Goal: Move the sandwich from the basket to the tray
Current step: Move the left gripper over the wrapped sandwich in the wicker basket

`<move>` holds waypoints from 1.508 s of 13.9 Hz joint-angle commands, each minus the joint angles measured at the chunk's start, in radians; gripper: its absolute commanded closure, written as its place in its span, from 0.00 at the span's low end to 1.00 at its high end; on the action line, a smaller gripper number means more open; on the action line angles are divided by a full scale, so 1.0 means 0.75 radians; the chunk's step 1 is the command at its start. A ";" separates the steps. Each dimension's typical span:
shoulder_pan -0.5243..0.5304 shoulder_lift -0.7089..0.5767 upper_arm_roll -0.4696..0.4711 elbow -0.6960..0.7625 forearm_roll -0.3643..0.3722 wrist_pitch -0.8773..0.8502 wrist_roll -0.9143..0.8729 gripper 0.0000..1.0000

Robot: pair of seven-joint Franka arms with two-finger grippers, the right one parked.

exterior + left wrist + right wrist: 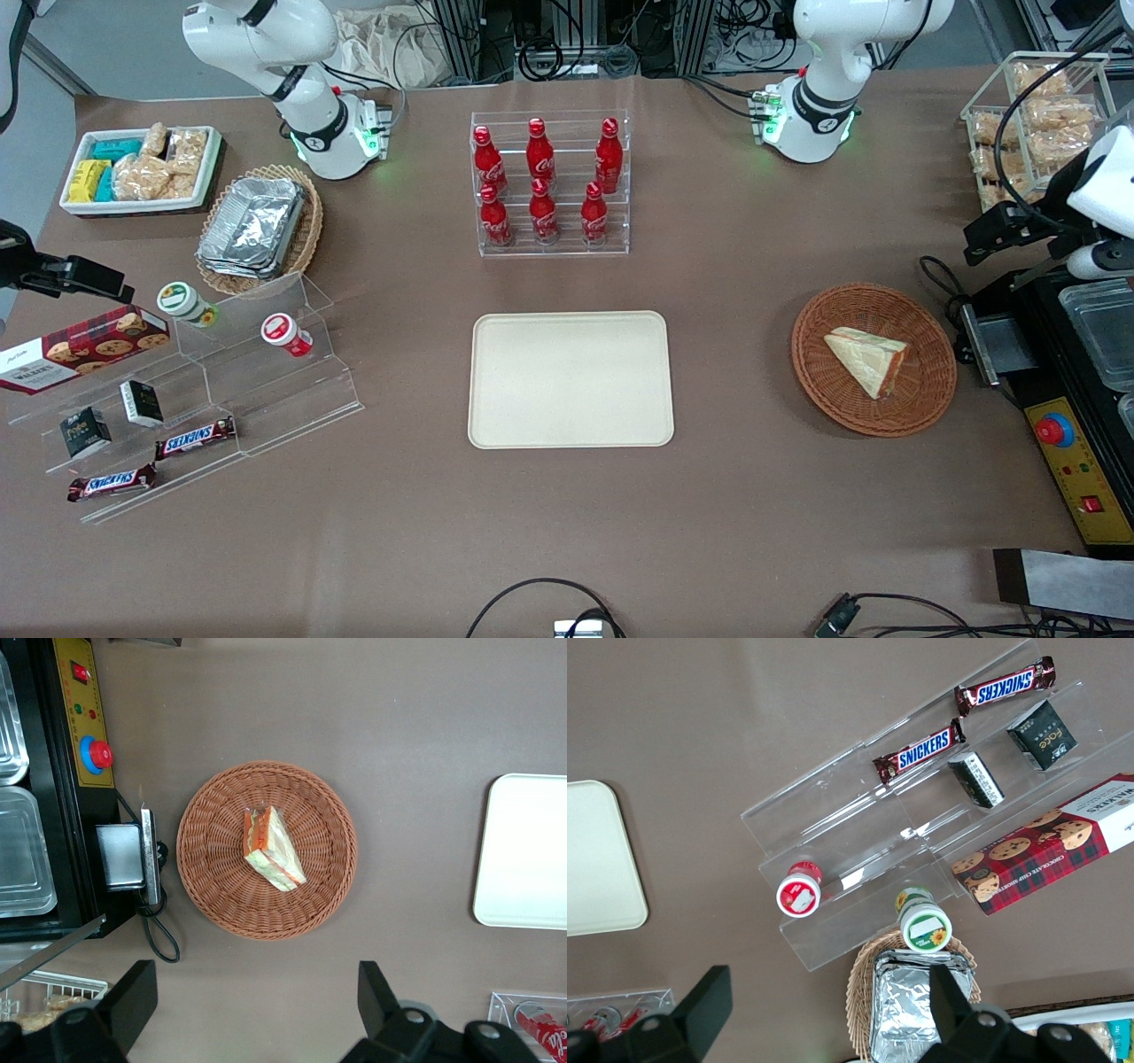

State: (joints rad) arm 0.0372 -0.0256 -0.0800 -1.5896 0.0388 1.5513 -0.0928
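The sandwich [868, 359], a wrapped wedge with an orange-red and green edge, lies in the round reddish-brown wicker basket [824, 390]. The cream tray [570, 378] lies bare at the table's middle, toward the parked arm's end from the basket. My left gripper [985, 241] hangs high above the table at the working arm's end, farther from the front camera than the basket. In the left wrist view the gripper [255, 1001] is open wide and holds nothing, well above and apart from the basket [213, 895] and sandwich [273, 849]. The tray's edge [527, 850] shows there too.
A black machine with a red button [1059, 430] stands beside the basket at the working arm's end, with a cable [939, 275] by it. A rack of red bottles [551, 182] stands farther from the front camera than the tray. Acrylic steps with snacks [186, 390] are toward the parked arm's end.
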 commanded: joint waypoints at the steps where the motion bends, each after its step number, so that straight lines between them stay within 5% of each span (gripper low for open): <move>1: 0.006 -0.037 -0.004 -0.038 -0.007 -0.025 -0.005 0.00; 11: 0.024 0.138 0.074 -0.085 -0.007 0.040 -0.251 0.00; 21: 0.167 0.190 0.080 -0.494 -0.111 0.623 -0.338 0.00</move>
State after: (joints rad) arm 0.1632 0.1424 -0.0139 -1.8910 -0.0295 1.9479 -0.2970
